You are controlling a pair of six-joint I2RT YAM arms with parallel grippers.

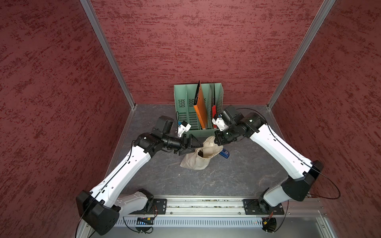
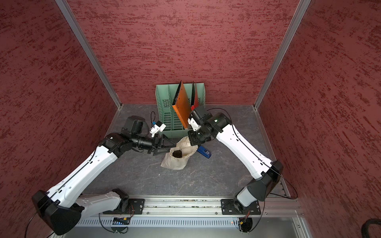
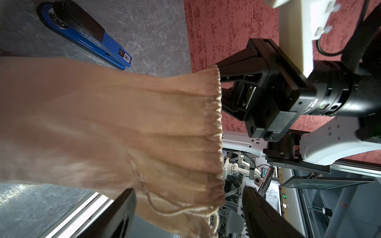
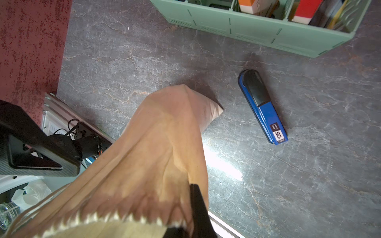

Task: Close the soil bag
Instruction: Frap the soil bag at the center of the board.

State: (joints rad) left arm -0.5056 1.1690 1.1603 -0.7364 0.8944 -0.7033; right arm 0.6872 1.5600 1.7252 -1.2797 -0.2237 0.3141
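Right gripper [image 1: 216, 142] is pinched shut on one side of the rim of the cream cloth soil bag [image 1: 198, 162], which stands on the grey marbled tabletop [image 1: 226, 179] just before the green plastic file rack [image 1: 185, 115]. The left gripper [image 3: 189, 193], jaws wide and empty, straddles the loose drawstring [image 3: 175, 210]. Closing looks barely begun: the mouth gapes. Only the top views show dark soil [image 2: 177, 153] inside, and only the wrist views show the drawstring. The blue stapler [image 4: 261, 107] lies apart.

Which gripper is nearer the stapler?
Right. The right gripper pinches the rim of the bag, close by the stapler; the left gripper, open, sits across the bag from it.
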